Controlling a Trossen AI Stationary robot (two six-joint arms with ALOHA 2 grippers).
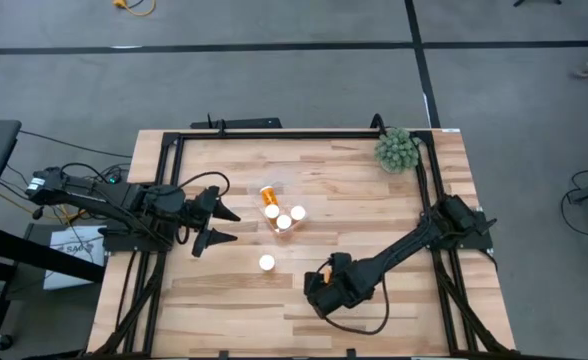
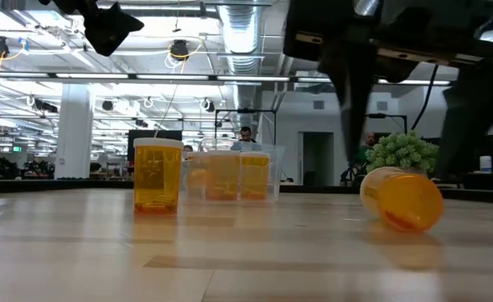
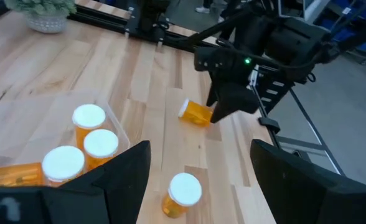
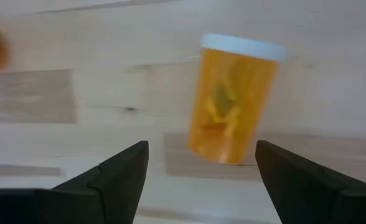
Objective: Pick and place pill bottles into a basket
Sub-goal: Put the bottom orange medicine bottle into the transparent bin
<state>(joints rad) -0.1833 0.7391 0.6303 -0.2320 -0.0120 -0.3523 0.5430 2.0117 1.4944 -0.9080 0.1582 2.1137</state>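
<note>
Roughly halfway: three upright pill bottles (image 1: 285, 218) plus one lying bottle (image 1: 269, 195) inside the clear basket (image 3: 117, 127), standing bottle (image 1: 266, 263) and toppled bottle (image 2: 402, 199) loose on table (image 1: 374, 210), left gripper (image 1: 222, 226) and right gripper (image 4: 198, 180) spread, empty.

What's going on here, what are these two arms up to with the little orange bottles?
The arms are gathering pill bottles into a clear basket mid-table. Three bottles stand in it and one lies there on its side. The right gripper, fingers open, hangs over a bottle lying on the wood. The left gripper, also open and empty, waits beside the basket. One more bottle stands loose.
</note>
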